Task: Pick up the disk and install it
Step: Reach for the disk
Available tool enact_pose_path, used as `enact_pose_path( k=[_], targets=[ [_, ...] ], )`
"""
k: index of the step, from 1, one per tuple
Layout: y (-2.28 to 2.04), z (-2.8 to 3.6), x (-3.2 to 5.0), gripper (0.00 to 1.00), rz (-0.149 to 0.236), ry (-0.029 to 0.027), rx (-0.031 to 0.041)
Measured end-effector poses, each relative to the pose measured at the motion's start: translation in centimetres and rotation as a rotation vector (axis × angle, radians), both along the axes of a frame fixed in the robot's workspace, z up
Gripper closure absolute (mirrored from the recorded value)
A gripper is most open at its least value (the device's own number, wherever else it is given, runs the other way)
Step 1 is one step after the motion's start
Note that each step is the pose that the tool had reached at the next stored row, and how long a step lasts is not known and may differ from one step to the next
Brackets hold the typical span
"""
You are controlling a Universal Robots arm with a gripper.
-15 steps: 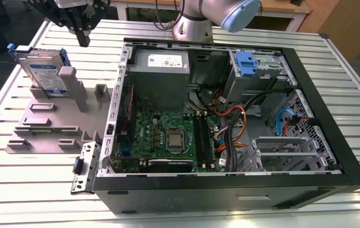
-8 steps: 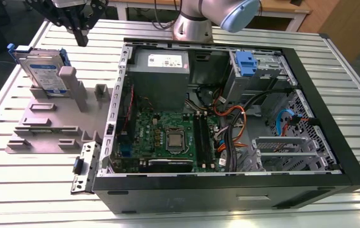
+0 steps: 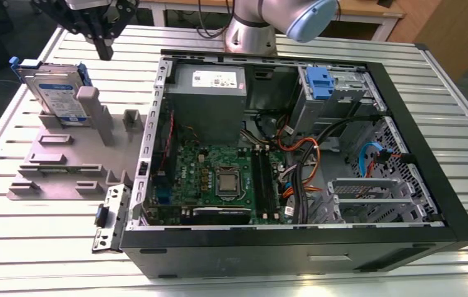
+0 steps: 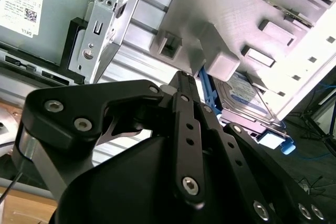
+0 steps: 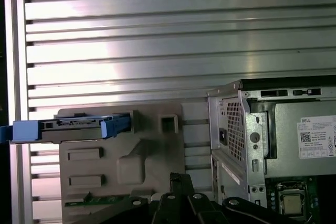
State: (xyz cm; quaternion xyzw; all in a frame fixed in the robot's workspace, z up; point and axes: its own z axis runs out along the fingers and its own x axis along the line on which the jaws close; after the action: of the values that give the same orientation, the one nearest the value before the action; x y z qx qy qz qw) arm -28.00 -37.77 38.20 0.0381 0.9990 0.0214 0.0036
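While it hangs above the far corner of the slatted table (image 3: 431,74), the gripper (image 3: 106,54) has its two black fingers (image 4: 184,108) drawn together to one point, with nothing between them and touching nothing. In the exterior view its upper part is cut off by the frame edge, and in both wrist views its dark links cover the near foreground.

The disk (image 3: 52,93) stands on end in a grey holder (image 3: 60,154) on the table, at the exterior view's left of the open computer case (image 3: 300,235) and just below the gripper. Its long axis rises from the holder, leaning slightly, with the labelled face toward the exterior camera. A post of the holder hides part of its right edge. In the first wrist view the disk (image 5: 79,125) shows edge-on, its blue bracket lying along the table's slats.
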Motion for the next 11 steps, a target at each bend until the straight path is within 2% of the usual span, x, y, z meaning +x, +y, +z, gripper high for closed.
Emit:
enact_pose_path(
  k=[4,11],
  targets=[
    [0.33,0.00,-0.29,0.89,0.000,0.0000,-0.0001],
    [1.32,-0.02,-0.81,0.89,0.000,0.0000,0.0000]
  ],
)
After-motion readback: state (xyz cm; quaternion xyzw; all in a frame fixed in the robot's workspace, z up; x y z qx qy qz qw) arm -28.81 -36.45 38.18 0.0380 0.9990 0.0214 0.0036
